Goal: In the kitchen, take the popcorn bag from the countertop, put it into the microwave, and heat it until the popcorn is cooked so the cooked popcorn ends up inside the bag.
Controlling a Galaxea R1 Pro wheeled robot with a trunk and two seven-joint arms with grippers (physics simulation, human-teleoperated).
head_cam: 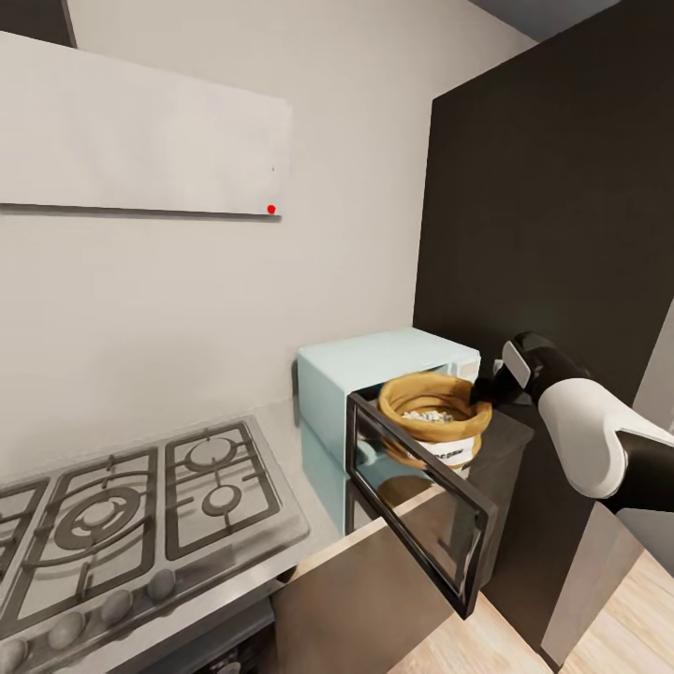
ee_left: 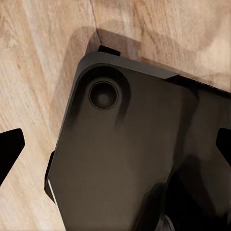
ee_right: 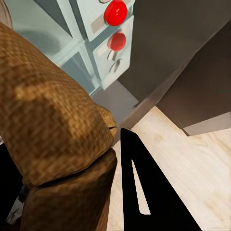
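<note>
Right gripper (ee_right: 113,159) clamps the rolled woven-textured rim of the tan popcorn bag (head_cam: 435,417), held at the boxy mint microwave (head_cam: 374,374) opening, behind its glossy open glass door (head_cam: 421,501). White popcorn (head_cam: 429,413) fills the bag. Left gripper (ee_left: 115,154): fingers spread over a dark rounded panel.

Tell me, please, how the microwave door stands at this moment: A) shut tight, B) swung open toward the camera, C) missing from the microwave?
B: in the head view the dark glass microwave door is swung out from the mint-blue microwave, with the popcorn bag at its opening.
</note>
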